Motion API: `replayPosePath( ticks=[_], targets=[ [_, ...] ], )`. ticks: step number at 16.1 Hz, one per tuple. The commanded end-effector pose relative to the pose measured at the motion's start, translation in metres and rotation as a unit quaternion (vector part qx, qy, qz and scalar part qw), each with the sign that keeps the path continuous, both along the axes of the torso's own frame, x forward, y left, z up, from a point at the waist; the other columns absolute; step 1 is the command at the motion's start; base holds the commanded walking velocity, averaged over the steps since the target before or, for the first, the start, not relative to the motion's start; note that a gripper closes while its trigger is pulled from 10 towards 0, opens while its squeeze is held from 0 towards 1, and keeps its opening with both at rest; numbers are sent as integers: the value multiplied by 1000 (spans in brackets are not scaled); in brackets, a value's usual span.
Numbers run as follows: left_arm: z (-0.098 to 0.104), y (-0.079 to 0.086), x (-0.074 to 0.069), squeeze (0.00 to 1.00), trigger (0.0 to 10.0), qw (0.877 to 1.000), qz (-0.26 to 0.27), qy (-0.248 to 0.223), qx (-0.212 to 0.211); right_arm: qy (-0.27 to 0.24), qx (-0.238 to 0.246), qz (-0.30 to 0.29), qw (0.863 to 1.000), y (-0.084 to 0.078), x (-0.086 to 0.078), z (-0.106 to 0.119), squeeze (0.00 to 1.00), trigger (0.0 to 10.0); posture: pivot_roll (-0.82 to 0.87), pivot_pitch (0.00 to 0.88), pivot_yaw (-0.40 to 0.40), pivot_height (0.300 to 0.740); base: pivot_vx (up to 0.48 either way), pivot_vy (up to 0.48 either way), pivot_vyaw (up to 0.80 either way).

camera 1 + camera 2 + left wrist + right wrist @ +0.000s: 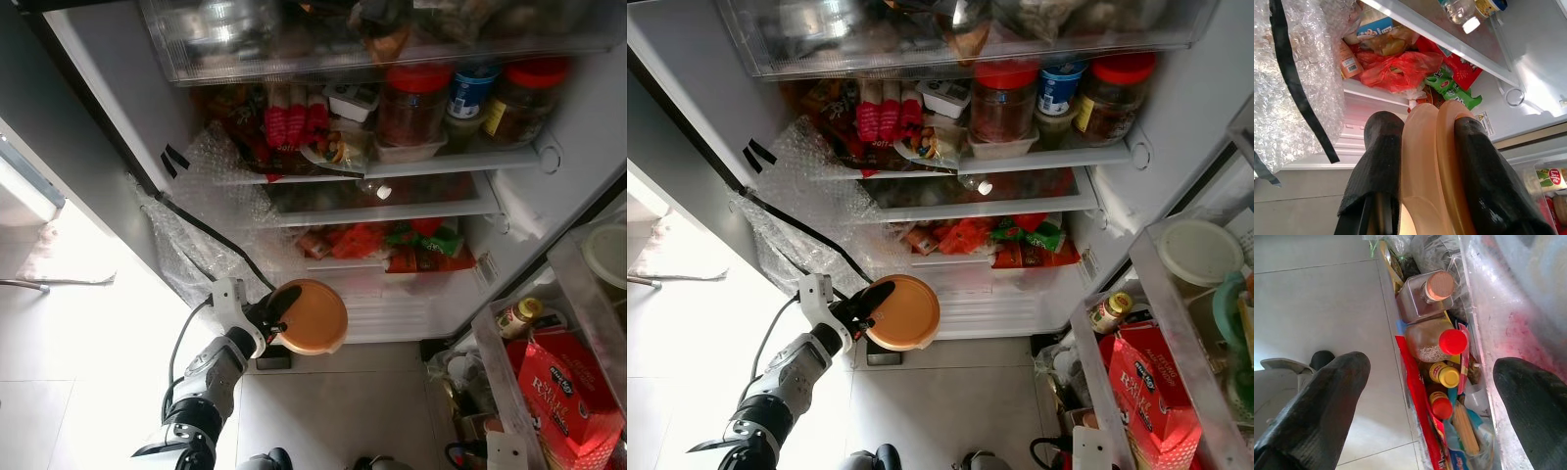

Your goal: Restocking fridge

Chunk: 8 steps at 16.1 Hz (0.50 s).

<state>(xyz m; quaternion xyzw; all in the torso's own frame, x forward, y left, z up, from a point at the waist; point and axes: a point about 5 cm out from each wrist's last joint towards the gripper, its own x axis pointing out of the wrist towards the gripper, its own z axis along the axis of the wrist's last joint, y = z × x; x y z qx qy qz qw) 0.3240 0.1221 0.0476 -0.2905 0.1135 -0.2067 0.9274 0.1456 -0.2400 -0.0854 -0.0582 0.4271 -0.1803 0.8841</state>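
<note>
1. The left gripper (pixel 281 323) held a round orange lid-topped tub (pixel 312 317) just in front of the fridge (pixel 549 117), below its lowest shelf; the black fingers (pixel 1382 161) were clamped on either side of the tub's rim, closed as far as it allowed.
2. The tub looked like smooth plastic, flat and disc-shaped, with a paler lower half under a darker orange lid in the left wrist view.
3. On the fridge's upper shelf stood two red-lidded jars (pixel 415 102) with dark contents and a blue-lidded tub (pixel 472 90); to their left lay red packets (pixel 291 125).
4. The lower shelf held crumpled red bags (pixel 1400 71) and green packets (pixel 1455 93).
5. Bubble wrap (pixel 211 211) crossed by black tape covered the fridge's left inner wall.
6. The right gripper (pixel 1430 396) hung with its fingers (pixel 1327 396) spread wide and empty, above a door bin (pixel 1488 323) of bottles with red, yellow and orange caps.
7. A red carton (pixel 568 387) sat in the door bins to the right of the fridge.
8. The top drawer's contents were blurred behind clear plastic and cut off.
</note>
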Motion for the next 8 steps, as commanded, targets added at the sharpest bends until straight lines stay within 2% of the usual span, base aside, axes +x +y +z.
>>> replayPosePath(
  ticks=[1, 8],
  targets=[
    [-3, 4, -3, 0, 10000, 1000, -2, 4, 5, 19, -4, -3, 1000, 0, -11, -4, 0, 10000, -79, 210, 73, 740, 0, 0, 0],
    [-4, 4, -3, 0, 10000, 1000, -4, 5, 10, 25, -10, 7, 1000, 2, -12, -5, 0, 10000, -77, 210, 73, 740, 0, 0, 0]
  ],
)
